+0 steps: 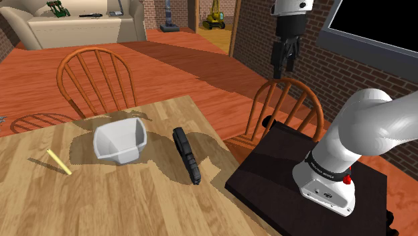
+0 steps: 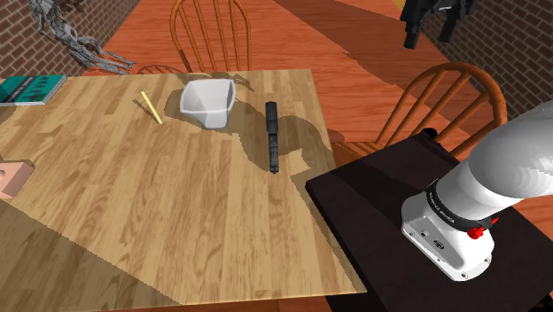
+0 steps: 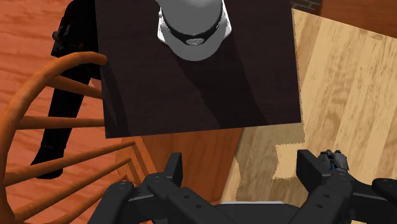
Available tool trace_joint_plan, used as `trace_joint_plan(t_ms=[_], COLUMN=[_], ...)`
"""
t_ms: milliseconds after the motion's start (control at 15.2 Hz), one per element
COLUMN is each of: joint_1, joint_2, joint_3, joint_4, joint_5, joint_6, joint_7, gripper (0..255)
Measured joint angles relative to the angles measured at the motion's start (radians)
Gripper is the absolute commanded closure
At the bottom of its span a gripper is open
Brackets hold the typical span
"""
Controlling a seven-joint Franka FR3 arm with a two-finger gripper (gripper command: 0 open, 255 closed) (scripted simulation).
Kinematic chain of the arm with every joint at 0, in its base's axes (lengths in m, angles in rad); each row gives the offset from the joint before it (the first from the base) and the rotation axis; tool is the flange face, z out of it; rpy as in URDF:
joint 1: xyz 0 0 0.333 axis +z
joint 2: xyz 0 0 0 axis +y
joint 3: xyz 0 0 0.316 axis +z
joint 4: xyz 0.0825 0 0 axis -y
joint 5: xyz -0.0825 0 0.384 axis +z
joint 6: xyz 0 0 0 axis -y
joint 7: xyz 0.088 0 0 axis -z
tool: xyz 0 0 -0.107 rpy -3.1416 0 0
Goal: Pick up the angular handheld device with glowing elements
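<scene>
Approach step: my pincer (image 1: 284, 64), apart and empty, hangs well clear of the black device (image 1: 187, 155); next, descend over it.

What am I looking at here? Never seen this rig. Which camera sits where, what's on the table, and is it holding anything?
It is a simulated robot: a white arm mounted on a dark box, its stand, beside a wooden table. The shoulder view looks down from beside the stand. The second exterior view looks over the table from higher up. The wrist view rides on the hand and looks past its two black fingers.

On the table lie a white bowl, a yellow stick, a teal book and the black device it should pick up.

The hand hangs high in the air, with the stand, a chair and the table's edge below it. Its fingers stand apart and it holds nothing.
</scene>
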Motion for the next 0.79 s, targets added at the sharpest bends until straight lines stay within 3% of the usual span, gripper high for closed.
trace_joint_plan(t_ms=[330,792], joint_1=[0.015,0.046], joint_2=[-0.007,0.069], joint_3=[0.062,0.204], joint_4=[-0.069,-0.179], joint_5=[0.049,0.146], joint_6=[0.096,0.36], joint_7=[0.073,0.225], gripper=[0,0])
